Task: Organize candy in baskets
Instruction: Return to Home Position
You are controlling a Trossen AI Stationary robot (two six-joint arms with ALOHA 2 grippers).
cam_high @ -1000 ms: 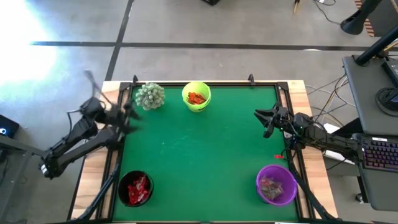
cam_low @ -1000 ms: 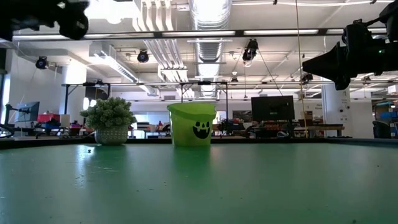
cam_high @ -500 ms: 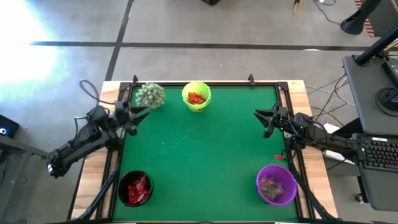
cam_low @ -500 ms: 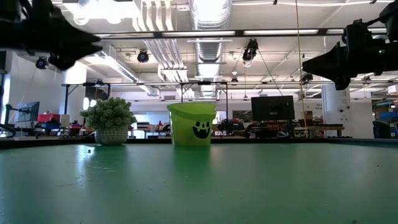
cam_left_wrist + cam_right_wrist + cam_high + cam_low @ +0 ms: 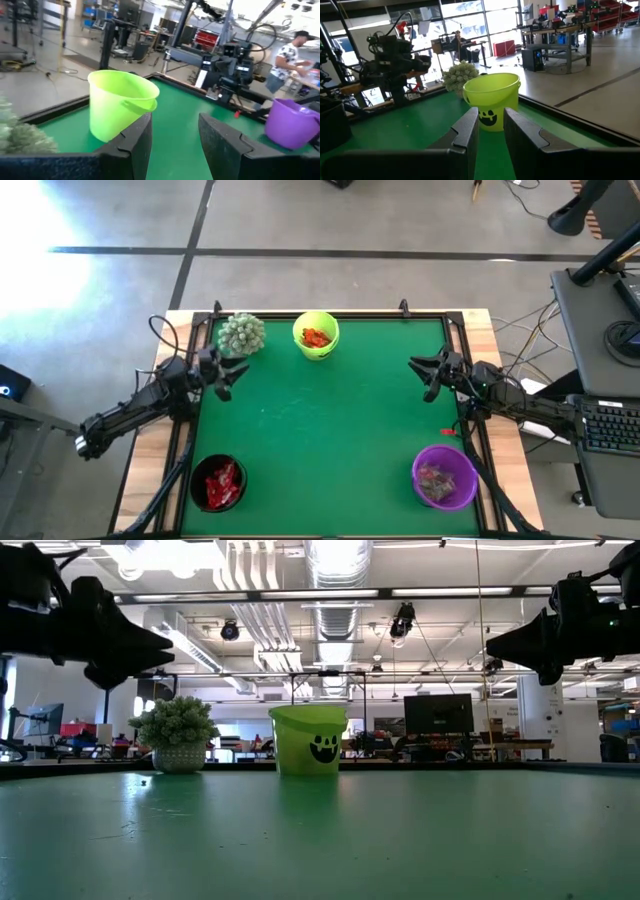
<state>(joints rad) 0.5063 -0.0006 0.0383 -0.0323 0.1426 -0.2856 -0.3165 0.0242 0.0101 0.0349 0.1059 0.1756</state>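
Observation:
The lime green basket (image 5: 316, 335) stands at the table's far edge with red and orange candy (image 5: 317, 337) inside. At the near left, the black basket (image 5: 218, 482) holds red candy. Pale candy lies in the purple basket (image 5: 444, 476) at the near right. One small red piece (image 5: 447, 431) lies on the green mat by the right rail. My left gripper (image 5: 225, 370) hangs level and open above the mat's left edge, beside the plant. My right gripper (image 5: 425, 372) hangs level at the right edge, its fingers slightly apart and holding nothing.
A spiky pale-green plant (image 5: 241, 333) stands at the far left, close to my left gripper. Black rails (image 5: 455, 340) frame the mat. The mat's middle (image 5: 320, 430) is bare. A person (image 5: 292, 47) stands in the room beyond the right side.
My left gripper has come down from high over the left rail, rolled and levelled out, and moved a little toward the table's right, ending just inside the mat by the plant. Its fingers stay apart.

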